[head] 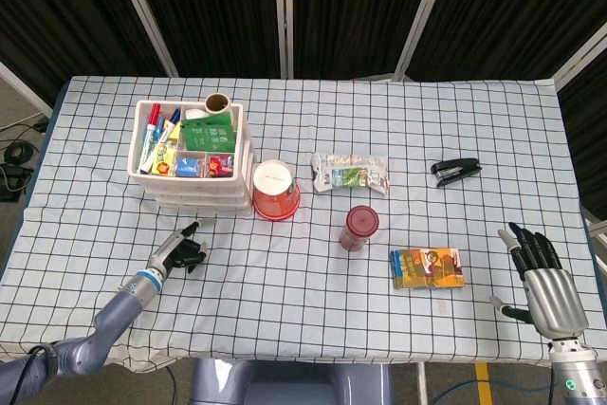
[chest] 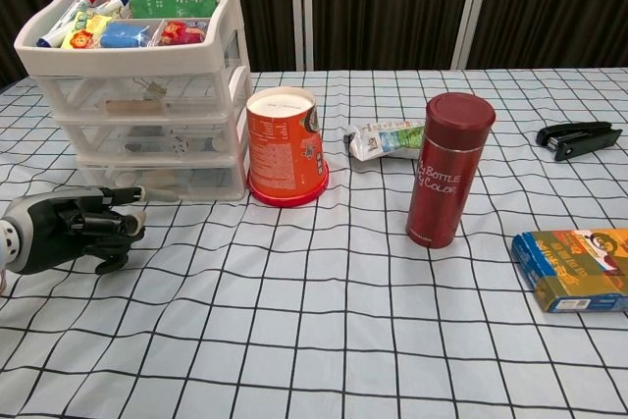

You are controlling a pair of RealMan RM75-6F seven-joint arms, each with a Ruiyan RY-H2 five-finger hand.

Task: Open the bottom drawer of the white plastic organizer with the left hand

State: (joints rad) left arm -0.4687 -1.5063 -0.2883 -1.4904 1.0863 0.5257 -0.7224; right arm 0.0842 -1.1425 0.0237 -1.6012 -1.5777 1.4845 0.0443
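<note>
The white plastic organizer (head: 194, 173) (chest: 147, 95) stands at the back left, its top tray full of markers and small packs. Its bottom drawer (chest: 177, 179) sits about level with the two drawers above it. My left hand (head: 180, 253) (chest: 74, 228) hovers just above the tablecloth in front of the organizer and a little to its left, fingers curled in around nothing, one finger pointing toward the drawer. A gap of cloth separates it from the drawer front. My right hand (head: 541, 277) hovers at the near right edge with its fingers spread and empty; the chest view does not show it.
An upturned orange cup (chest: 287, 144) stands right beside the organizer. Further right are a snack packet (chest: 385, 137), a red bottle (chest: 449, 169), a black stapler (chest: 577, 137) and a colourful box (chest: 574, 267).
</note>
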